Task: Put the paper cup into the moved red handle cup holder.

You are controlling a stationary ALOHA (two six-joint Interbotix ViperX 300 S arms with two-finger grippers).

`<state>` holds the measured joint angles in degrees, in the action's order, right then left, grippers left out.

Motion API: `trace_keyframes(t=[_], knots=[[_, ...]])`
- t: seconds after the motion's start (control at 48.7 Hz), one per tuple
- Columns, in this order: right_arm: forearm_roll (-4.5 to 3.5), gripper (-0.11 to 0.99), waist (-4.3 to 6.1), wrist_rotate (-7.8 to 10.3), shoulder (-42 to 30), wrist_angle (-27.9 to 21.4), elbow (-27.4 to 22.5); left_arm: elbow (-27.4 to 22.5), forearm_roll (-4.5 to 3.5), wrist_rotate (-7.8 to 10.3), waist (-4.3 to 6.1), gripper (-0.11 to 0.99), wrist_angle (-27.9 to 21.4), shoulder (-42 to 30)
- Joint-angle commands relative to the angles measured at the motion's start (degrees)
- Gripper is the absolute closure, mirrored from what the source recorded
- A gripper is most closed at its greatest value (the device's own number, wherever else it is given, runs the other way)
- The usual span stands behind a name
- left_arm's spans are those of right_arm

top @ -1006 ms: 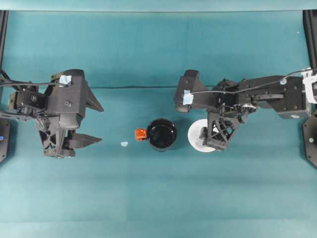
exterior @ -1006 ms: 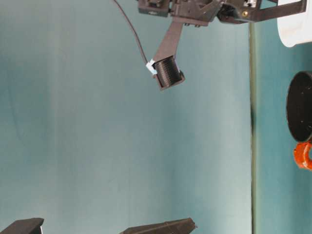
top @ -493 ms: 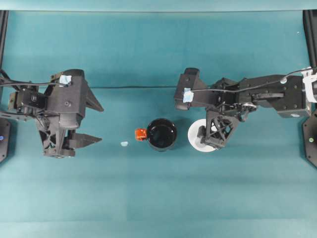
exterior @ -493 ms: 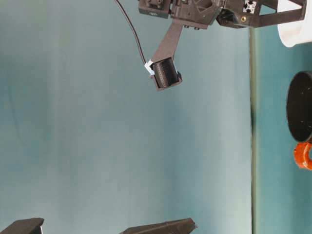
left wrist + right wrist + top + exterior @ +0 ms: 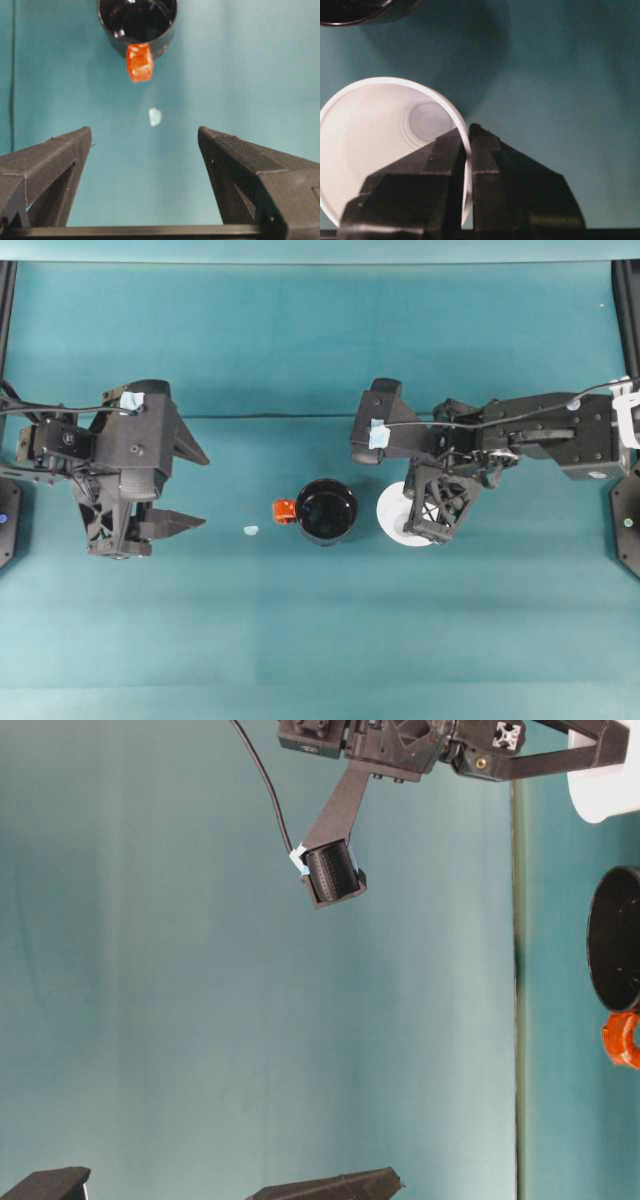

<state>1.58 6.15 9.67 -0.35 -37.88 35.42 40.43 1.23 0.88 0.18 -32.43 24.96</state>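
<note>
Right gripper (image 5: 465, 145) pinches the paper cup (image 5: 375, 145) by its rim wall, one finger inside, so I judge it should lift straight, then carry it level to the red handle cup holder (image 5: 327, 510) just beside.

- Paper cup (image 5: 375, 140): white paper, matt.
- Cup holder (image 5: 327, 510): black, glossy; orange-red handle (image 5: 139, 62), shiny.
- Table (image 5: 320, 640): teal, matt, smooth.
- Gripper fingers (image 5: 250, 165): black, matt, finely textured plastic.
</note>
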Motion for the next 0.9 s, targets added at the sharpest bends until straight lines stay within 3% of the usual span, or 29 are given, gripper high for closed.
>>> trace_keyframes(t=[0.0,0.226,0.451,0.616,0.882], knots=[[-0.09,0.98,0.09,-0.09,0.09,0.18,-0.35,-0.70,0.26,0.18,-0.44,-0.06,-0.09,0.26],[-0.09,0.98,0.09,-0.18,1.76,-2.20,-1.76,-0.88,0.26,0.09,-0.44,-0.06,-0.09,0.26],[-0.09,0.98,1.14,-0.53,7.56,-11.78,-8.26,-0.88,0.26,0.09,-0.44,-0.06,-0.09,0.35],[-0.09,0.98,1.14,-0.09,9.49,-16.87,-13.54,-0.97,0.26,0.09,-0.53,-0.06,-0.09,0.44],[-0.09,0.98,1.14,0.00,7.56,-18.19,-19.25,-1.05,0.26,-0.09,-0.44,-0.06,-0.09,0.53]])
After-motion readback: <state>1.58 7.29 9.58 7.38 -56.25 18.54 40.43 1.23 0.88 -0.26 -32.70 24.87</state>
